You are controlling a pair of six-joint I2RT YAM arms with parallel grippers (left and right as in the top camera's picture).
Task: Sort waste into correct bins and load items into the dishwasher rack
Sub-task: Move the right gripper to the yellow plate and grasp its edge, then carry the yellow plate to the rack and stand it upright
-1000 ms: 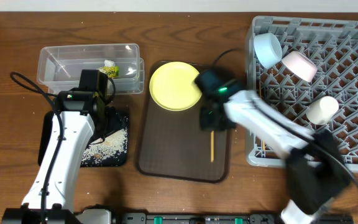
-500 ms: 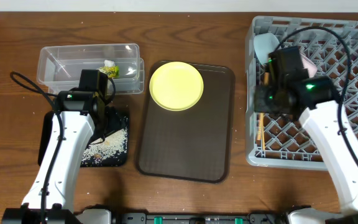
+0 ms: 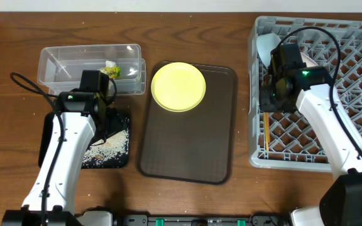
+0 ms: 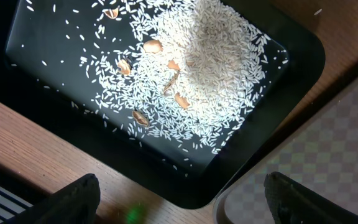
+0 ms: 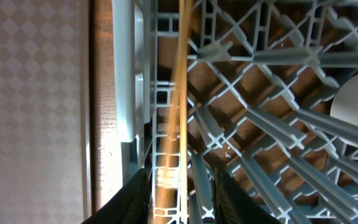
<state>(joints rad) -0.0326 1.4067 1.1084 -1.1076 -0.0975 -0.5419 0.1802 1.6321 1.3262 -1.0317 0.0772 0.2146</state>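
while rice (image 4: 210, 68) lies in tray (image 4: 294, 62), chopsticks (image 3: 264, 135) in rack (image 3: 351, 125)

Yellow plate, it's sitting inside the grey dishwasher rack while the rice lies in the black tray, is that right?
Not quite. In the overhead view the yellow plate sits on the brown serving tray, not in the grey dishwasher rack; the rice does lie in the black tray.

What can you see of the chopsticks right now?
The chopsticks are thin, pale wood, lying lengthwise along the left inner edge of the dishwasher rack, on its grey lattice floor beside the wall. In the right wrist view they look blurred, so I cannot tell one stick from the other. One end sits between the fingers of the right gripper, which seem slightly clear of them.
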